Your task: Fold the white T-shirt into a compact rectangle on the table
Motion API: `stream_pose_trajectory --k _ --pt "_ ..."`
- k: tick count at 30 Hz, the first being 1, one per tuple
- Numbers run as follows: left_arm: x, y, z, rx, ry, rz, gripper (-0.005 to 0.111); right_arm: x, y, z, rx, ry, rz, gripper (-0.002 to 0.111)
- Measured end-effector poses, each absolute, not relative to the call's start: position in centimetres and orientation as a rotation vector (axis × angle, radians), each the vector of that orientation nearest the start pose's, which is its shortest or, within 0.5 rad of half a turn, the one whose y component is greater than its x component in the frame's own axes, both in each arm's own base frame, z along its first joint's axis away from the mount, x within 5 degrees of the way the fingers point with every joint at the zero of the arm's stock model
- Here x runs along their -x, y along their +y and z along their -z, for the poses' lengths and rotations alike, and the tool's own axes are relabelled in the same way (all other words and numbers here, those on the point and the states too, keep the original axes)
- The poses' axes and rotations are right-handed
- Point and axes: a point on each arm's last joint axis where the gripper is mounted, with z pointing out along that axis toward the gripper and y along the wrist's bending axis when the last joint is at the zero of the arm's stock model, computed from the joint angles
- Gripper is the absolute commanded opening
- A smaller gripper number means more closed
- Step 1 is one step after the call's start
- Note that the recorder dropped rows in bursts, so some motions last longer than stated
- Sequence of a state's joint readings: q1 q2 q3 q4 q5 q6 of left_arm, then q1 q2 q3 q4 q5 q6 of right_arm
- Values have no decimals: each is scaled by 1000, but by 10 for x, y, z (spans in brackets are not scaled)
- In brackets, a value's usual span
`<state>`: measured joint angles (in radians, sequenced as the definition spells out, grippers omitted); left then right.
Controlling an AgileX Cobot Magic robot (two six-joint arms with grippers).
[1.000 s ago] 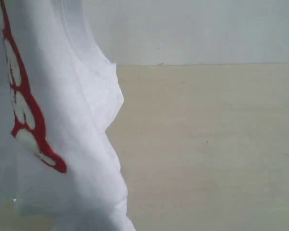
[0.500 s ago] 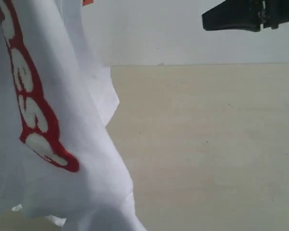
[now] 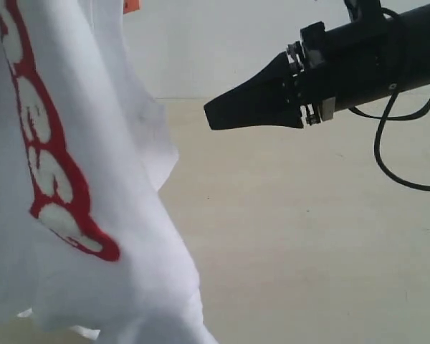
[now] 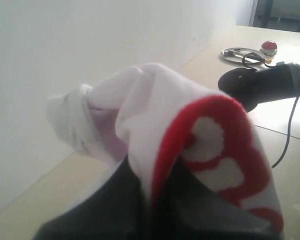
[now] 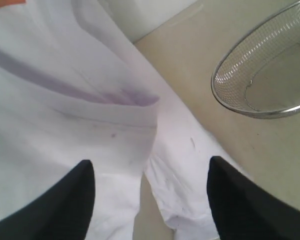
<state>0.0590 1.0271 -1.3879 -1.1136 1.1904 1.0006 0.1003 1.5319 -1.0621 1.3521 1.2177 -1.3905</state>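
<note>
White cotton filled the 9 o'clock side of the exterior view. One white T-shirt [image 3: 122,236] hung in the air with its long axis nearly upright. Its one red band [image 3: 46,165] slanted from 11 o'clock down to 5 o'clock, and one orange tag [image 3: 131,6] showed at the top edge. The right gripper [image 3: 213,118] came in level from 3 o'clock above the table [image 3: 308,236], tip pointing toward 9 o'clock, near the shirt but apart from it. Seen side-on, its gap could not be read there.

From the left wrist view, the left gripper [image 4: 151,205] was clamped tight on a bunched fold of the shirt. White cloth and the red band were pinched between its two dark fingers and mounded over them. The black right arm [image 4: 265,87] lay beyond.

From the right wrist view, the two black fingers [image 5: 80,200] stood wide apart, gripping nothing, with the shirt hanging just beyond them. One wire-mesh basket [image 5: 260,70] sat on the table beside the shirt, not touching it.
</note>
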Motion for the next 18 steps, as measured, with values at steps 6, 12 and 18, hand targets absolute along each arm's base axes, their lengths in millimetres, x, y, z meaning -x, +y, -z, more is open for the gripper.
stream_pose_trajectory --k 6,12,18 --pt "-154 -67 -494 -868 1614 669 5 -279 121 -308 983 1811 -1234 58" --pt "-154 -67 -494 -874 1616 673 5 -274 136 -306 1047 1772 -1260 58" --pt "-153 -67 -493 -876 1617 674 5 -284 145 -286 1042 1806 -1316 58"
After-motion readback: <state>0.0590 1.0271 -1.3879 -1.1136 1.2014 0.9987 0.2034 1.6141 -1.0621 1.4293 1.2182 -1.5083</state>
